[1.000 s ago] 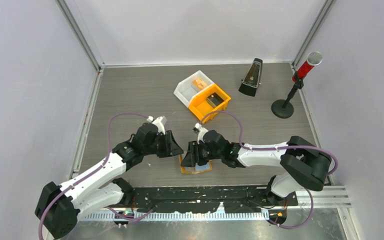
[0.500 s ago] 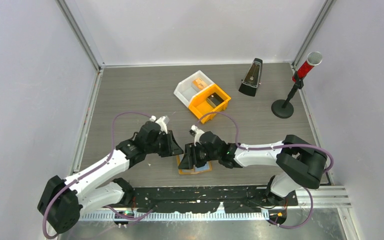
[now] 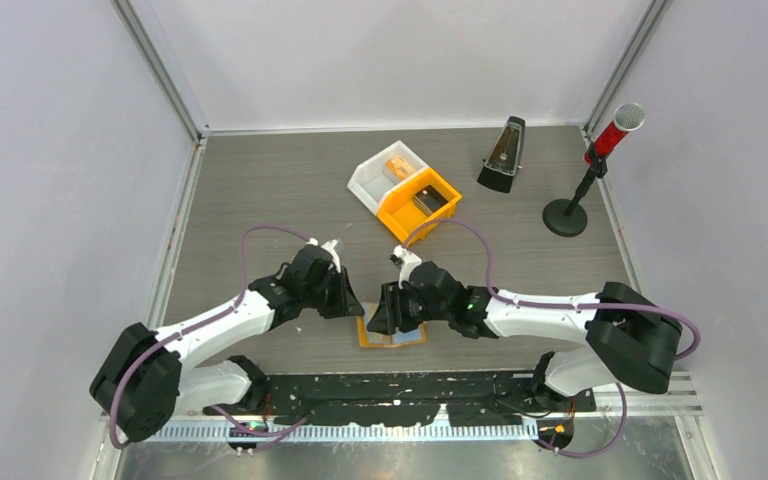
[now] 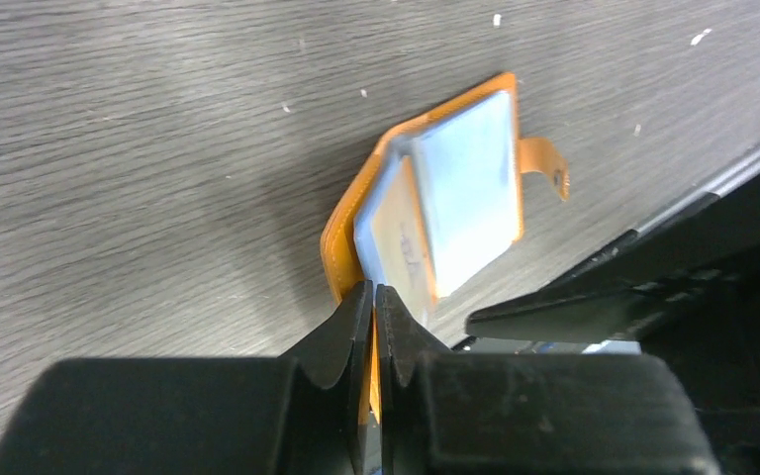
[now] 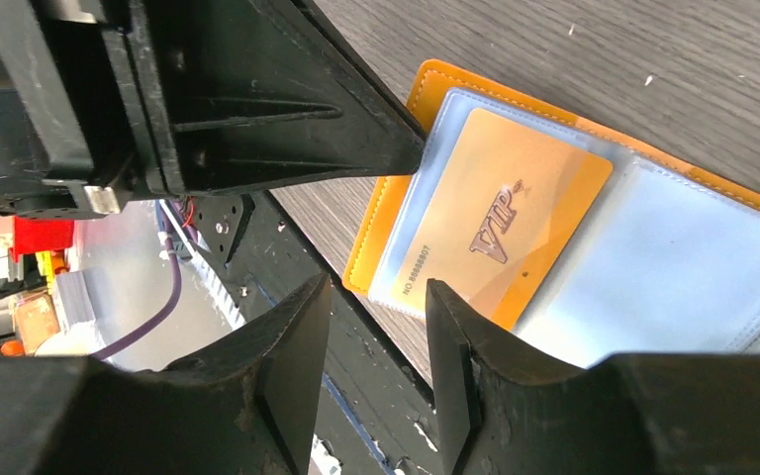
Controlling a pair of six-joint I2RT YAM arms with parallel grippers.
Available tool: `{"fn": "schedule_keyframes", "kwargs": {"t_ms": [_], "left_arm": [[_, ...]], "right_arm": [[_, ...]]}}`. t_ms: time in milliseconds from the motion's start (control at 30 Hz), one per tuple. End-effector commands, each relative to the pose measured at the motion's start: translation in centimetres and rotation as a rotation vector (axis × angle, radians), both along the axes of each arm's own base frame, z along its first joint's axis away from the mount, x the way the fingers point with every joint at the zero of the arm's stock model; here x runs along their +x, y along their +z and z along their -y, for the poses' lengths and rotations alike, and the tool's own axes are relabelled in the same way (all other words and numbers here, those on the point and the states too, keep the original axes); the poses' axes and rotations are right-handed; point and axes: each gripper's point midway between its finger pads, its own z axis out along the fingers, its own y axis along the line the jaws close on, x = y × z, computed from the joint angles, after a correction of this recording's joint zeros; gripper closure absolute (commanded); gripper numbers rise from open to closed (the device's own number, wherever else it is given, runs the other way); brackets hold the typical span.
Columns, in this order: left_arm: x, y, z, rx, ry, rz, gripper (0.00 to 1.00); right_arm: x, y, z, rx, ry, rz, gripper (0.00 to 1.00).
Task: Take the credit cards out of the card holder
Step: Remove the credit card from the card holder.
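Observation:
The orange card holder (image 3: 392, 336) lies open on the table near its front edge, between my two grippers. In the left wrist view its pale blue sleeves (image 4: 465, 198) and small tab (image 4: 546, 163) show. My left gripper (image 4: 373, 292) is shut on the holder's orange cover edge; in the top view it (image 3: 357, 307) is at the holder's left corner. A gold VIP credit card (image 5: 500, 230) sits inside a clear sleeve of the holder (image 5: 673, 267). My right gripper (image 5: 377, 287) is open and empty, just above that card's near end; the top view shows it (image 3: 379, 318) over the holder. A black card (image 3: 425, 200) lies in the orange bin.
A white bin (image 3: 372, 181) with an orange block and an orange bin (image 3: 405, 218) stand together mid-table. A black metronome (image 3: 501, 155) and a red microphone on a stand (image 3: 600, 150) are at the back right. The black perforated front plate (image 3: 410, 395) lies just below the holder.
The left gripper has lowered, with both grippers staying at the holder. The left gripper is now on the holder's edge.

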Motion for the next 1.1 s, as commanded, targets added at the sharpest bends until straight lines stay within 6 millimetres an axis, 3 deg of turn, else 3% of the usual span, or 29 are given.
{"fn": "schedule_keyframes", "kwargs": {"t_ms": [0,400,700,1067], "left_arm": [[0.3,-1.3,-0.8,0.070,0.006,0.007,0.94],[0.2,-3.3,-1.5,0.126,0.012,-0.023,0.94],[0.0,-4.7,-2.2,0.168,0.028,-0.043,0.93],[-0.3,-5.8,-2.5,0.195,0.032,-0.073,0.93]], "right_arm": [[1.1,0.8,0.2,-0.005,-0.032,0.049,0.53],[3.3,-1.4,1.7,-0.057,-0.133,0.018,0.58],[3.1,-3.6,0.9,-0.076,-0.118,-0.043,0.58],[3.6,-6.5,2.6,-0.206,-0.178,-0.061,0.59]]}}
